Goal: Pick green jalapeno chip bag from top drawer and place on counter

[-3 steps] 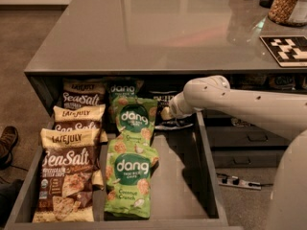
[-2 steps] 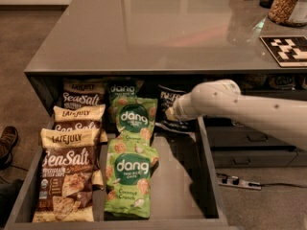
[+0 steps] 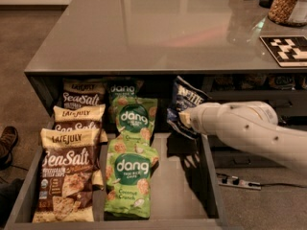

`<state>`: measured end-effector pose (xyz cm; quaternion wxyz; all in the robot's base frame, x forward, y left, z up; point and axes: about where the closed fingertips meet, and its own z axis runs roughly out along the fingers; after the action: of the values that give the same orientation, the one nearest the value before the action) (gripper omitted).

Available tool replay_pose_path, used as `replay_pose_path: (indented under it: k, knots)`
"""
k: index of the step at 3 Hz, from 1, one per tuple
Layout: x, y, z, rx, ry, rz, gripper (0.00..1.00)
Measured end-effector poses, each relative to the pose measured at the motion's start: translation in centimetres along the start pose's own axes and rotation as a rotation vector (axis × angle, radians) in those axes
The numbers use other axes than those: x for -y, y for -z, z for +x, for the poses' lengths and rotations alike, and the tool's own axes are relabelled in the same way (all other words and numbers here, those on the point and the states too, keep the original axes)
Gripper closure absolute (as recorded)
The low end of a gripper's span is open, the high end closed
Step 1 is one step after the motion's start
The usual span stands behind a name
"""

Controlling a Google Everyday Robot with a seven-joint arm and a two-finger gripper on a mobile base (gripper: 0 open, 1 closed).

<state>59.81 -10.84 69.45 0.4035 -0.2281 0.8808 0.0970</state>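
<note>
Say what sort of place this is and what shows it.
Probably a kitchen or office snack area: a glossy counter, an open top drawer stocked with snack bags, a jar of food on the counter. The pincer is at the dark chip bag at the drawer's back right.

The hand (image 3: 184, 120), reaching in from the right, is gripping the dark blue bag (image 3: 188, 98) at its lower edge. It is holding the bag tilted over the drawer's (image 3: 184, 188) bare right side, just under the surface's (image 3: 158, 28) front edge. Green bags (image 3: 128, 176) and brown bags (image 3: 67, 176) are lying to the left.
</note>
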Motion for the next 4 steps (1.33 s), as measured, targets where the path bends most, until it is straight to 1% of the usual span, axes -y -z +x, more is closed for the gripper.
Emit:
replay_pose_path:
  k: [1,3,4]
  knots:
    - [-0.3,3.5,-0.4,0.064,0.016,0.038,1.0]
    - [-2.9,10.9,-2.2,0.202,0.096,0.096,1.0]
    - [-5.0,11.7,-2.4,0.236,0.124,0.081,1.0]
